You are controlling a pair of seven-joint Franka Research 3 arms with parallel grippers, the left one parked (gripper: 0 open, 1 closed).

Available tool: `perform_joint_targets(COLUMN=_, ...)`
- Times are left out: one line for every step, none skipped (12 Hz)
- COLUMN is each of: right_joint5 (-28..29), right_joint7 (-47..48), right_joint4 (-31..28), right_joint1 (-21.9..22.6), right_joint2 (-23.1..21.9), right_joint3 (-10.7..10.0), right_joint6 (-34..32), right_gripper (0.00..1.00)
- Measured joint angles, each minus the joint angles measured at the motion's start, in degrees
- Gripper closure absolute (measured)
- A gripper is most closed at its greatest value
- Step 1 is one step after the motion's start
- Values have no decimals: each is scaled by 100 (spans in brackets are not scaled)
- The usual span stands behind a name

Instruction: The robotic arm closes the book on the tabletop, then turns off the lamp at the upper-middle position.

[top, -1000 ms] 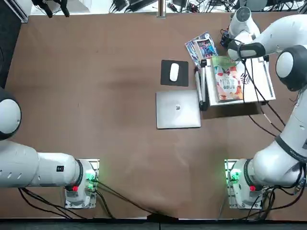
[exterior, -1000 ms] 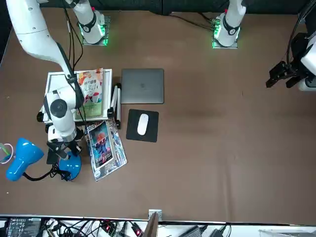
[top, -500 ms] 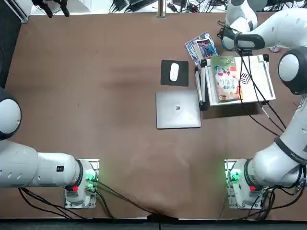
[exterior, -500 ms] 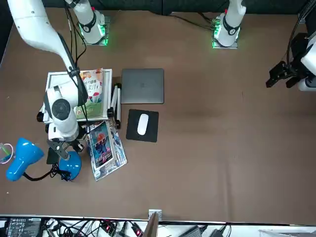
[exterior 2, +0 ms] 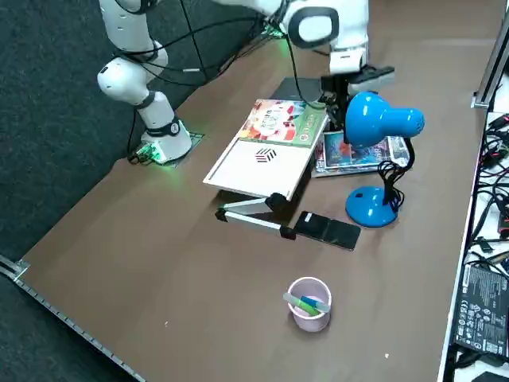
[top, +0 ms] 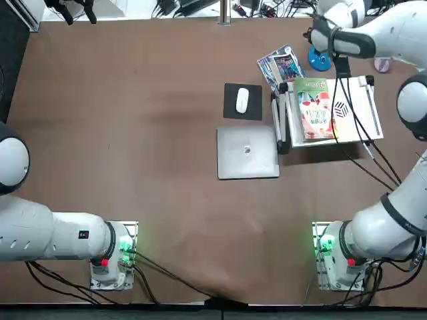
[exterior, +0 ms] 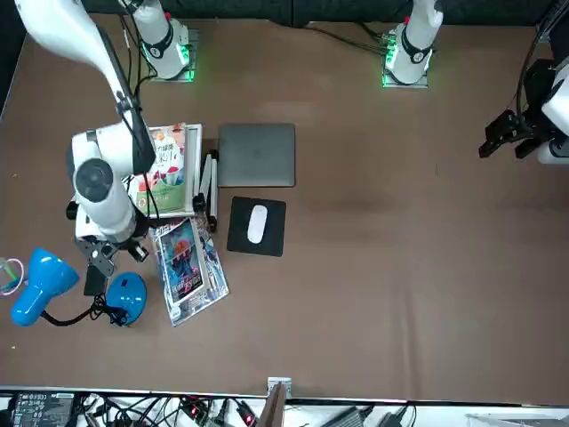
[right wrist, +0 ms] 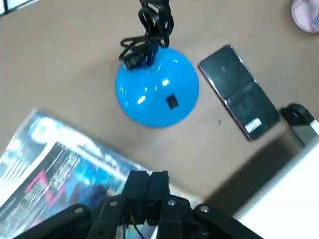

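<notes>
From where I stand, the book (exterior 2: 282, 123) lies on the white stand (exterior 2: 256, 169), with its green and red-pink cover facing up. It looks shut to me, so I think the first job is done. The stand holds the book up off the brown table (top: 133, 167).

Now it must be the lamp's turn. The lamp (exterior 2: 383, 121) is on the far side of the table from the arm's foot, near the shiny leaflets (exterior 2: 354, 157). Its round blue base (right wrist: 157, 94) sits flat, so the lamp can stand up by itself. The bendy black stem (exterior 2: 410, 151) holds the blue head up and out to one side. I can't tell if the light is on.

The robotic arm (top: 390, 40) reaches over there, and its right gripper (right wrist: 148, 177) is near the base, pointing at the table. Its jaws are closed, with nothing between them. That makes sense if it came to poke, because two tips together push like one finger. There is a little black square (right wrist: 172, 101) on the base, and I guess that is the button. The tips have already been down at the base, and now they are lifting away. A push off to one side could make the lamp slide.
</notes>
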Motion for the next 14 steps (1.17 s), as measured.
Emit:
perform_joint_targets(right_joint5=268, right_joint7=-235, right_joint4=9, right_joint1=1, right_joint2=-172, right_joint3=21, right_joint6=-218, right_gripper=99)
perform_joint_targets(right_joint5=512, right_joint7=-494, right_joint4=16, right_joint1=1, right_joint2=-359, right_joint3=33, right_joint6=-451, right_gripper=99)
perform_joint_targets(right_joint5=724, right_joint7=-759, right_joint4=23, right_joint1=1, right_joint2=-557, right_joint3=37, right_joint6=-697, right_gripper=99)
perform_joint_targets(right_joint5=898, right_joint7=-995, right_joint4=31, right_joint1=1, right_joint2=-749, right_joint3=38, right_joint6=-925, right_gripper=99)
perform_joint_targets(right_joint5=1058, right_joint7=-1215, right_joint4=49, right_joint1=0, right_joint2=-923, right_joint3=38, right_joint6=-1157, right_gripper=99)
perform_joint_targets(right_joint5=1217, right_joint7=-1432, right_joint4=79, right_joint1=1, right_joint2=-1083, right_joint3=39, right_joint6=-1410, right_gripper=99)
perform_joint_targets(right_joint5=1393, right_joint7=-1675, right_joint4=133, right_joint1=0, right_joint2=-1226, right_joint3=39, right_joint6=-1678, right_gripper=99)
perform_joint_targets(right_joint5=1720, right_joint7=-2024, right_joint4=300, right_joint1=-6, right_joint2=-1444, right_joint3=39, right_joint6=-2141, right_gripper=97)
perform_joint_targets(right_joint5=1849, right_joint7=-2126, right_joint4=398, right_joint1=-11, right_joint2=-1528, right_joint3=38, right_joint6=-2360, right_gripper=96)
perform_joint_targets(right_joint5=1959, right_joint7=-2216, right_joint4=501, right_joint1=-15, right_joint2=-1593, right_joint3=37, right_joint6=-2567, right_gripper=87)
perform_joint_targets(right_joint5=2022, right_joint7=-2312, right_joint4=583, right_joint1=-15, right_joint2=-1648, right_joint3=37, right_joint6=-2736, right_gripper=77)
perform_joint_targets(right_joint5=2065, right_joint7=-2435, right_joint4=648, right_joint1=-16, right_joint2=-1688, right_joint3=36, right_joint6=-2870, right_gripper=66)
perform_joint_targets(right_joint5=2092, right_joint7=-2571, right_joint4=693, right_joint1=-16, right_joint2=-1733, right_joint3=32, right_joint6=-2964, right_gripper=54)
perform_joint_targets(right_joint5=2108, right_joint7=-2723, right_joint4=724, right_joint1=-17, right_joint2=-1786, right_joint3=17, right_joint6=-3039, right_gripper=43)
